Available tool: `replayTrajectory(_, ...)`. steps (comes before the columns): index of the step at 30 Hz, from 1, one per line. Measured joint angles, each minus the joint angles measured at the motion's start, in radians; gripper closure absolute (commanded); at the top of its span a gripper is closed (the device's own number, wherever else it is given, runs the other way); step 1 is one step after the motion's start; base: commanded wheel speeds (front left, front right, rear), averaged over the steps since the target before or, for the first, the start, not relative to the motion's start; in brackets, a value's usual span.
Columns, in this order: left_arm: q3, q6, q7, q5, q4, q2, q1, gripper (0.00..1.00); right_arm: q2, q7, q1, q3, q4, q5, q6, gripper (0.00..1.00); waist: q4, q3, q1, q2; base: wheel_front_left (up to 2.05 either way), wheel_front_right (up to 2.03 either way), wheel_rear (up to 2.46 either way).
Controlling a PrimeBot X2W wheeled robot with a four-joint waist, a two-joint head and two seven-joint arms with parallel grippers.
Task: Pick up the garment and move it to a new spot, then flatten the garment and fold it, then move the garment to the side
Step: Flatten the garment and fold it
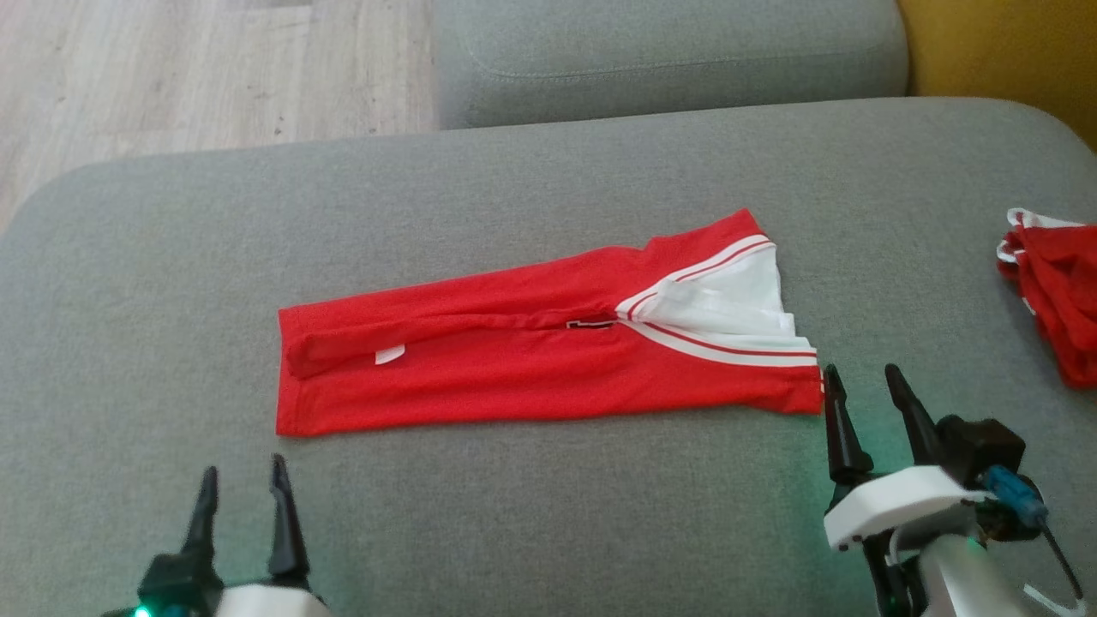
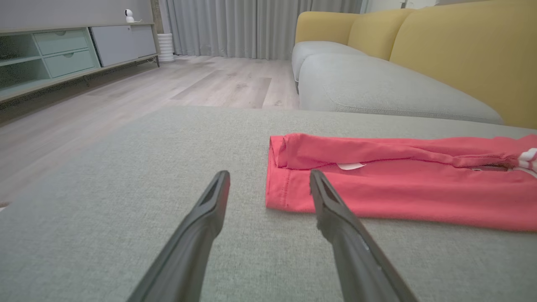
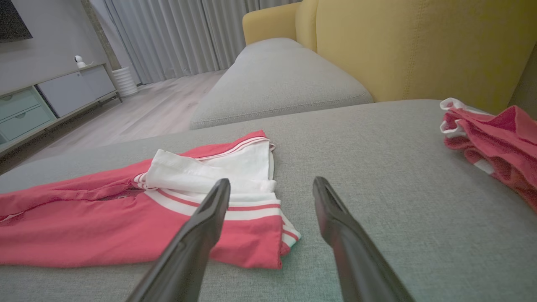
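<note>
Head view. Red garment [image 1: 548, 368] laid as a long narrow strip, left to right, across the middle of the grey sofa seat [image 1: 171, 283]; white-striped end at the right, plain hem at the left. Left gripper [image 1: 242, 467] at the near left, fingers spread wide, empty, a little nearer than the garment's near left corner and apart from it. Right gripper [image 1: 860, 370] just beside the near right corner, fingers likewise spread, nothing between them. Second red bundle [image 1: 1058, 291] at the right edge of the seat, well apart.

Left wrist view. Two dark fingers parted, gripping nothing. Right-hand tip overlapping the plain hem in the picture; contact impossible to tell. Cloth flat, one long fold running along its top.

Right wrist view. Fingers parted again, left one crossing the striped corner in the picture, cloth lying loose and unpinched. Yellow sofa back [image 3: 419, 42] beyond.

Judged step: midway through folding. Lengthwise fold apparently made; ends not yet brought together; shift to the side not yet done.

Next, most likely: pinch one short end through all layers and carry it evenly over to the other. Thin cloth on a soft seat, so press the tips down to get under the edge.
</note>
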Motion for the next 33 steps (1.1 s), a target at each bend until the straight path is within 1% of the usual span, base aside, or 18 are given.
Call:
replayTrajectory(5,-0.010,-0.037,0.000,0.022,-0.008,-0.009,0.028,0.00,0.008,0.000,0.010,-0.006,0.010,-0.008,0.000,0.00,0.013,0.004,0.0003,0.0000,0.00,0.00,0.00)
replayTrajectory(8,-0.010,-0.042,0.000,0.024,-0.008,-0.010,0.028,0.00,0.008,0.000,-0.002,-0.002,0.043,-0.009,0.000,0.00,0.018,0.022,0.0003,0.0000,0.00,0.00,0.00)
replayTrajectory(11,-0.023,-0.043,0.000,0.012,-0.008,-0.010,0.022,0.00,0.009,0.000,-0.063,-0.001,0.098,-0.023,0.000,0.00,0.025,0.046,0.0004,0.0000,0.00,0.00,0.00)
replayTrajectory(15,-0.062,-0.050,0.000,-0.004,-0.005,-0.011,-0.020,0.00,0.008,0.000,-0.209,-0.007,0.189,-0.030,0.000,0.00,0.041,0.088,0.0005,-0.0001,0.00,0.00,0.00)
replayTrajectory(18,-0.092,-0.057,0.000,-0.006,0.004,-0.011,-0.061,0.00,0.005,0.000,-0.308,-0.031,0.275,-0.042,0.000,0.00,0.059,0.121,0.0006,-0.0001,0.00,0.00,0.00)
replayTrajectory(20,-0.106,-0.059,0.000,-0.033,0.012,-0.012,-0.081,0.00,0.003,0.000,-0.352,-0.057,0.333,-0.037,0.000,0.00,0.075,0.141,0.0005,0.0000,0.00,0.00,0.00)
replayTrajectory(22,-0.106,-0.059,0.000,-0.054,0.019,-0.013,-0.092,0.00,-0.001,0.000,-0.383,-0.075,0.387,-0.035,0.000,0.00,0.091,0.160,0.0006,-0.0001,0.00,0.00,0.00)
replayTrajectory(27,-0.100,-0.060,0.000,-0.049,0.022,-0.013,-0.100,0.00,-0.007,-0.001,-0.427,-0.098,0.507,-0.040,0.000,0.00,0.124,0.201,0.0006,-0.0001,0.00,0.00,0.00)
replayTrajectory(31,-0.089,-0.061,0.000,-0.046,0.026,-0.013,-0.117,0.00,-0.013,-0.013,-0.456,-0.098,0.544,-0.017,0.000,0.00,0.137,0.217,0.0004,-0.0001,0.00,0.00,0.00)
replayTrajectory(33,-0.086,-0.061,0.000,-0.046,0.027,-0.013,-0.119,0.00,-0.015,-0.018,-0.463,-0.078,0.557,0.007,0.000,0.00,0.137,0.219,0.0004,-0.0001,0.00,0.00,0.00)
